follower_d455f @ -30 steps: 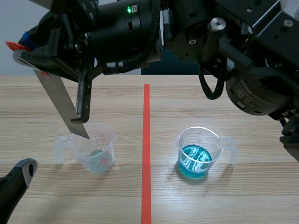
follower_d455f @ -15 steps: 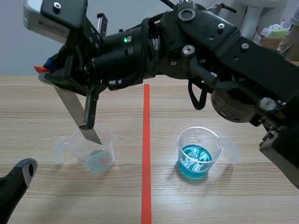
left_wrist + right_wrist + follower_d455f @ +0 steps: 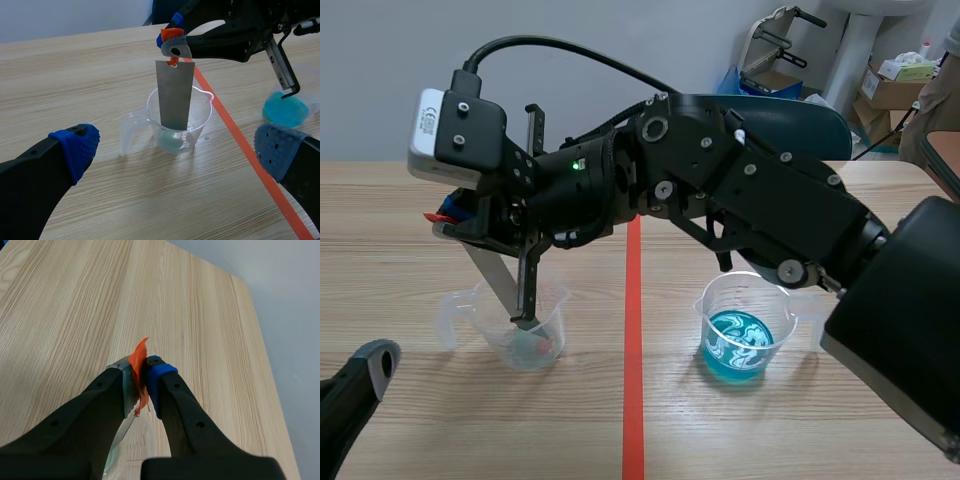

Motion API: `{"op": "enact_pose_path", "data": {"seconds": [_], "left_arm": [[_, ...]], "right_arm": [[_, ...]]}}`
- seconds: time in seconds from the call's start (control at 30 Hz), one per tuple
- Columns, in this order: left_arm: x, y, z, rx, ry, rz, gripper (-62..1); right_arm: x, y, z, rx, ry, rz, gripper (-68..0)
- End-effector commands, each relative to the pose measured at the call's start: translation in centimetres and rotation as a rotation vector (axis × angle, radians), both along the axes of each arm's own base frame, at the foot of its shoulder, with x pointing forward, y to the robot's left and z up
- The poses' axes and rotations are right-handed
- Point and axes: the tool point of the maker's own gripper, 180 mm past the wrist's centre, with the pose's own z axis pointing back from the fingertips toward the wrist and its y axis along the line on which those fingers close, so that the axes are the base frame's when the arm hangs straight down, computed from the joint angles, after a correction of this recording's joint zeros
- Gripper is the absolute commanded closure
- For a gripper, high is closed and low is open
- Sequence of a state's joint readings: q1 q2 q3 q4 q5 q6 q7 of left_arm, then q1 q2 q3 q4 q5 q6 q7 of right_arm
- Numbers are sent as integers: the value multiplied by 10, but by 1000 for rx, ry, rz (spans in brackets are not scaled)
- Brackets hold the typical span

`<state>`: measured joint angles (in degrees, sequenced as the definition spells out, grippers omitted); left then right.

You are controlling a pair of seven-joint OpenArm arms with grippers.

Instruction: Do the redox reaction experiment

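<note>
Right tool (image 3: 141,377) pinching metal strip (image 3: 174,95), tip down in clear cup (image 3: 199,131) (blue cup (image 3: 740,345) at 3 o'clock), left tool (image 3: 176,149) spread; blue-cup dip probably left.

Light wood-grain table (image 3: 400,220), with a tape line (image 3: 633,300) running from near edge to far edge down the middle. Two clear plastic cups stand on it. The left cup (image 3: 548,340) is just left of the line, handle toward the left edge. The right cup (image 3: 745,325) holds blue liquid, handle toward the right edge.
</note>
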<state>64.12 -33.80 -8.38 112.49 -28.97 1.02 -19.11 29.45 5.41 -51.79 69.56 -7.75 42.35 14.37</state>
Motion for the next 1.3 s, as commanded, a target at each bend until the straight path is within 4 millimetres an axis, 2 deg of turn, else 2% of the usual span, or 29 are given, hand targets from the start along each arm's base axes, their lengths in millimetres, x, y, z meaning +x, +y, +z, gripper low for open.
{"op": "enact_pose_path", "data": {"seconds": [0.0,0.37,0.63,0.87,0.93,1.07,1.2,1.27], "left_arm": [[1,-2,5,-12,-18,-4,-623],[1,-2,5,-12,-18,-4,-623],[1,-2,5,-12,-18,-4,-623],[1,-2,5,-12,-18,-4,-623],[1,-2,5,-12,-18,-4,-623],[1,-2,5,-12,-18,-4,-623],[1,-2,5,-12,-17,-4,-623],[1,-2,5,-12,-17,-4,-623]], "right_arm": [[-4,5,14,38,-25,35,-7],[-16,6,-9,-50,-105,104,-7],[-22,5,-19,-65,-85,107,-7],[-23,5,-19,-63,-82,108,-12],[-23,5,-19,-64,-82,107,-76],[-23,5,-19,-63,-82,108,-307],[-23,5,-19,-62,-82,108,-495],[-23,6,-19,-61,-81,108,-609]]}}
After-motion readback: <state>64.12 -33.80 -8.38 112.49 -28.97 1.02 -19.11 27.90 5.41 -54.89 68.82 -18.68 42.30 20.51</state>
